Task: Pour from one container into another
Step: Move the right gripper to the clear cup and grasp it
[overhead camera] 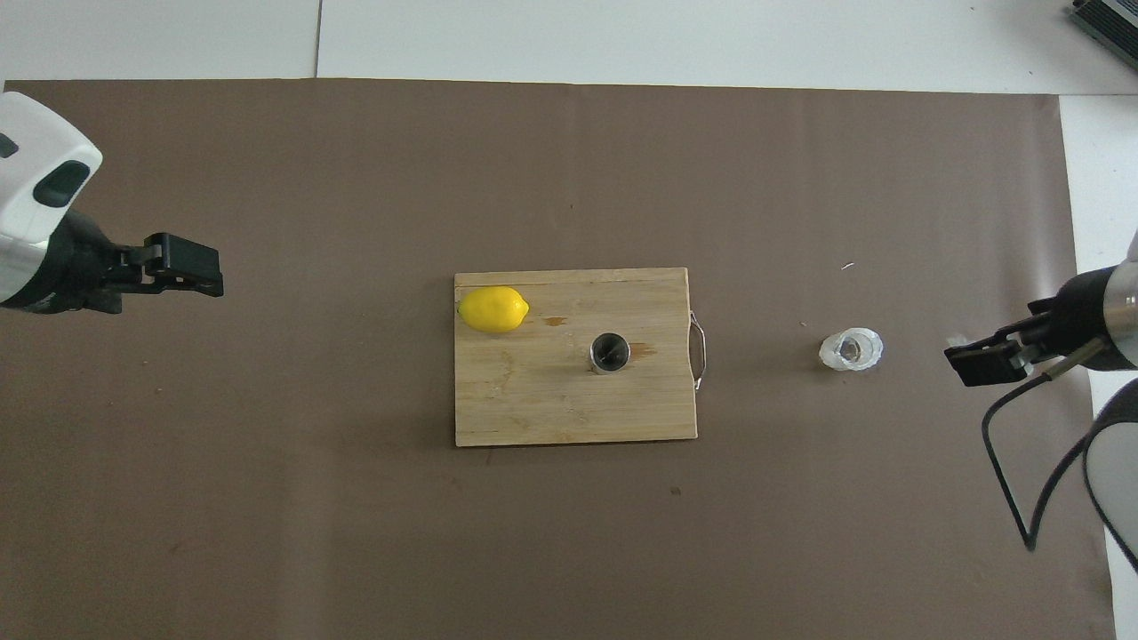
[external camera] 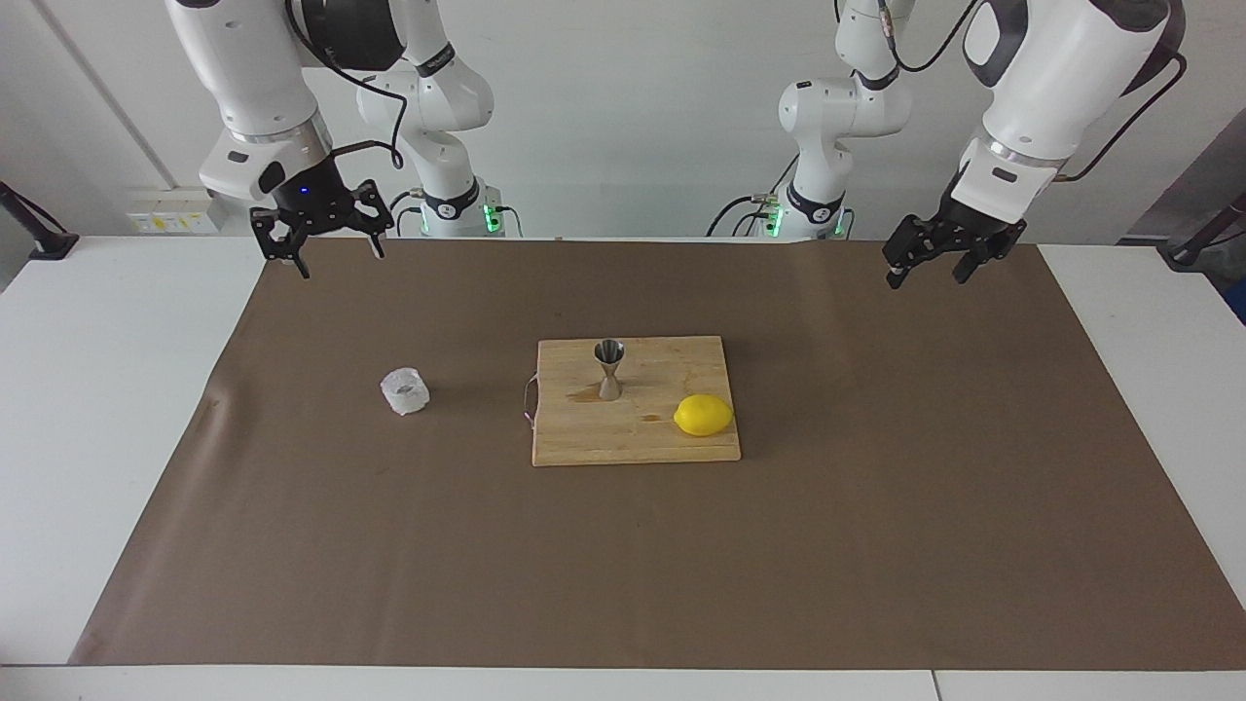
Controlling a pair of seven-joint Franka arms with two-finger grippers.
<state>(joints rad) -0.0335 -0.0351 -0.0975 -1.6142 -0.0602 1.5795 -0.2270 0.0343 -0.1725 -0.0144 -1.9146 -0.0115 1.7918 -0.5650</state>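
The container, a small whitish crinkly plastic cup, stands upright on the brown paper, toward the right arm's end of the table. A shiny metal jigger stands upright on the wooden cutting board. My right gripper hangs open and empty over the paper's edge, well apart from the cup. My left gripper hangs open and empty over the paper toward the left arm's end, far from the board.
A yellow lemon lies on the board's corner toward the left arm's end. A wire handle sticks out of the board on the cup's side. A wet stain marks the board beside the jigger.
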